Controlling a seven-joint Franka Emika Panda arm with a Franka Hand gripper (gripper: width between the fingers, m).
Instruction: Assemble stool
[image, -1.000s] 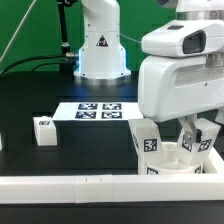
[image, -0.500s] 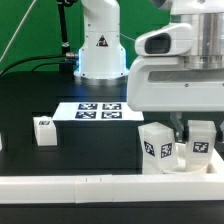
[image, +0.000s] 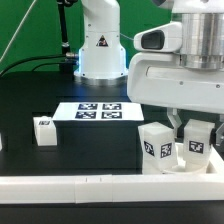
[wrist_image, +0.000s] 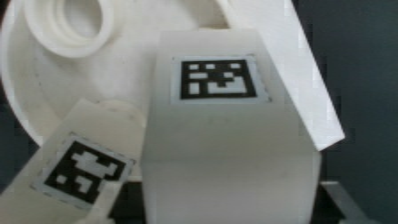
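Observation:
My gripper (image: 196, 126) hangs over the exterior view's right front corner, shut on a white tagged stool leg (image: 198, 143) that stands upright on the round white seat (image: 181, 164). A second leg (image: 155, 148) stands on the seat just to its left. The third leg (image: 43, 130) lies loose on the black table at the left. In the wrist view the held leg (wrist_image: 222, 85) fills the middle between my dark fingers (wrist_image: 340, 205). There the gripper (wrist_image: 231, 208) is closed on its sides, with the seat (wrist_image: 71, 70) behind it and the other leg (wrist_image: 80, 165) beside it.
The marker board (image: 100, 111) lies flat in the table's middle. A long white border wall (image: 90, 186) runs along the front edge, right below the seat. The robot base (image: 100, 45) stands at the back.
Over the last second the hand turned above the seat, and both legs there now show upright and more fully. The loose leg has not moved.

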